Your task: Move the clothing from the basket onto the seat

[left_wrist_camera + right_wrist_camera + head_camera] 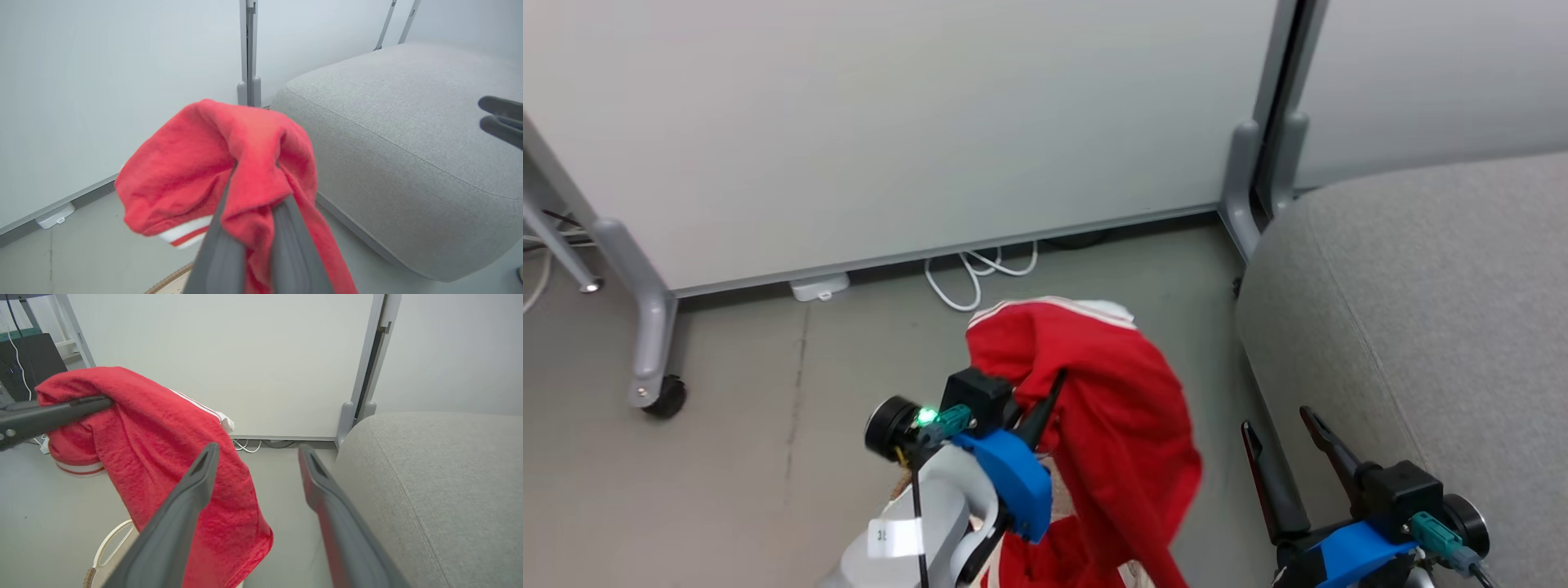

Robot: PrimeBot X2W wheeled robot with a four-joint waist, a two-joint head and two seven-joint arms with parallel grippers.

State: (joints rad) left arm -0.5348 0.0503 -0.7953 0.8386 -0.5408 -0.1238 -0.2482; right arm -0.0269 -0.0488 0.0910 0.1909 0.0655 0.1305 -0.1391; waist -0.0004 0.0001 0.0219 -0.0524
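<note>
Head view: we are holding the clothing aloft over the basket, beside the seat, left fingers clenched on a bunched fold; right fingers are standing released, empty. Hanging tail could be snagging the basket rim, tugging cloth from our pinch. Left wrist view is showing that pinch close; head view, the tail.

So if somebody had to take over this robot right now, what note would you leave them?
Left gripper: shut on a red garment with white-striped trim, held up over the floor.
Right gripper: open, empty, beside the grey seat.
Basket: below the garment, rim peeking out; more red cloth seems to be there.
Done: one garment lifted out.
To do: carry it right onto the seat, release, return for the rest.
</note>
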